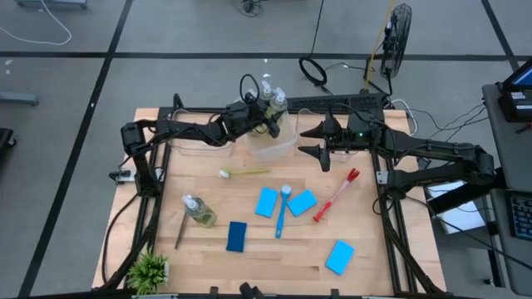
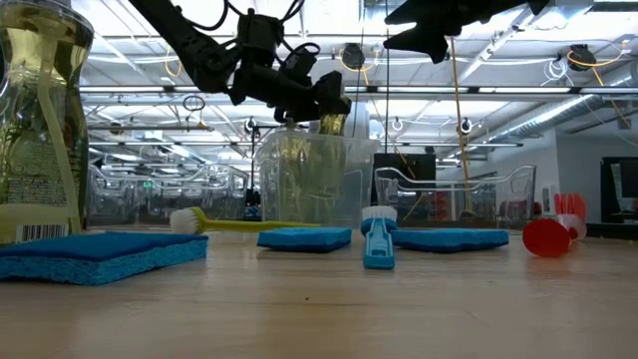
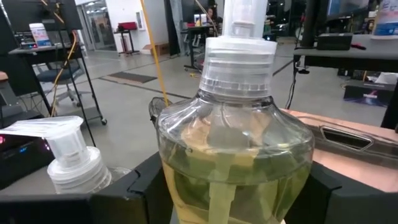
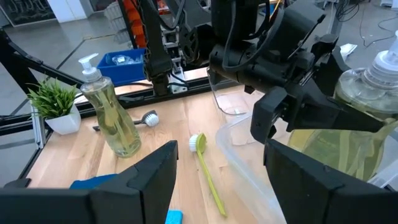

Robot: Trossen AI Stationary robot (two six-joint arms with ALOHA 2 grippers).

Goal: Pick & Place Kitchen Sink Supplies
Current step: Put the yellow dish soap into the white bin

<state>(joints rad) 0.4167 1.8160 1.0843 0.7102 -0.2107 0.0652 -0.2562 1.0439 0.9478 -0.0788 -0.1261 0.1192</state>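
1. A soap bottle (image 3: pixel 233 162) is clamped at its body in the left tool (image 1: pixel 268 116), held over the clear bin (image 1: pixel 278 143) at the worktop's (image 1: pixel 249 262) far edge.
2. Right tool (image 1: pixel 314 139) hangs just beside the bin, fingers parted, nothing held.
3. Bottle judged rigid, liquid-heavy, slick plastic; best gripped at the waist, not the pump.
4. Another bottle (image 1: pixel 198 212) stands on the worktop; sponges (image 1: pixel 266 202) judged soft and light.

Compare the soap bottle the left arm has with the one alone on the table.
The clear pump bottle of yellow-green liquid in the left end effector is held up over the clear plastic bin; the matching bottle on the wooden table is untouched. The held one is beside another bottle in the bin; the other is near a dark brush. Both have white pumps.
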